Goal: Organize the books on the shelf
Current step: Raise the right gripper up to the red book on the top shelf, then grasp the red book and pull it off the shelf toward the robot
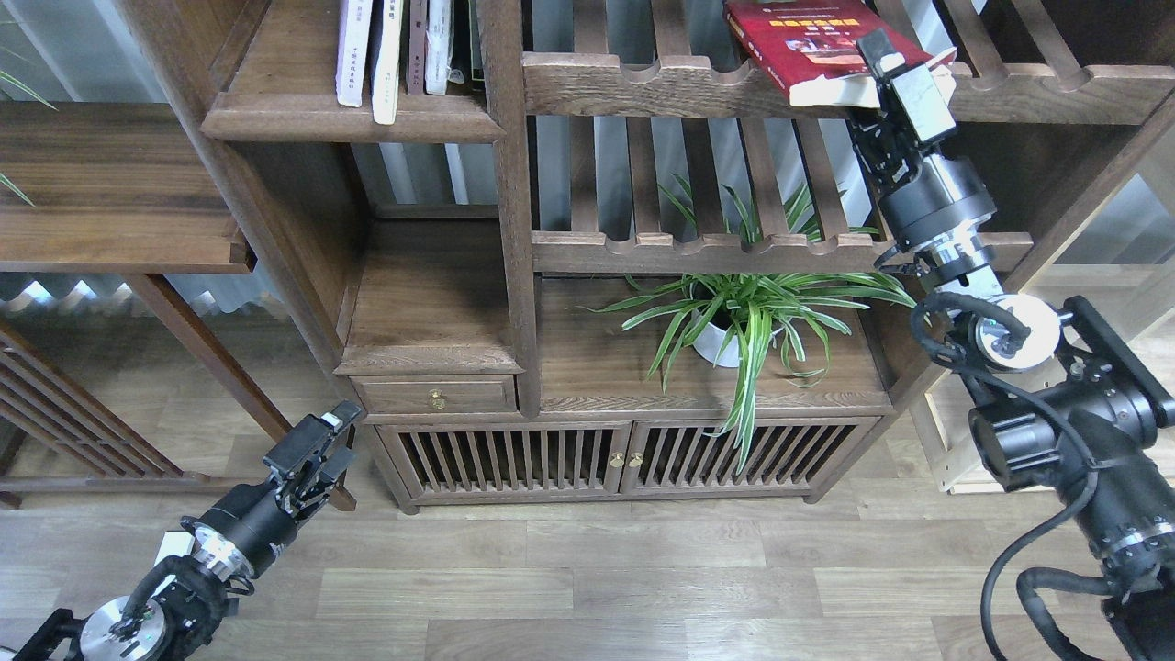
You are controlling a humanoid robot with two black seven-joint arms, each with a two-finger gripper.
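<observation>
The thick red book (pixel 808 41) with a yellow title band lies flat on the upper slatted rack, its front corner overhanging the rail. My right gripper (pixel 883 57) is raised to that front right corner; one dark finger overlaps the book's edge and I cannot tell how the jaws stand. The shelf (pixel 349 115) is the dark board at upper left. The pale lavender-white book (pixel 353 50) and a pale yellow-green book (pixel 386 64) stand upright on it. My left gripper (pixel 332 439) hangs low over the floor, empty, fingers wide open.
More upright books (pixel 431 46) stand beside the two on the shelf. A potted spider plant (pixel 734 317) sits on the cabinet top below my right arm. A second slatted rack (pixel 698 243) lies beneath the upper one. A light wooden frame (pixel 945 441) stands at right.
</observation>
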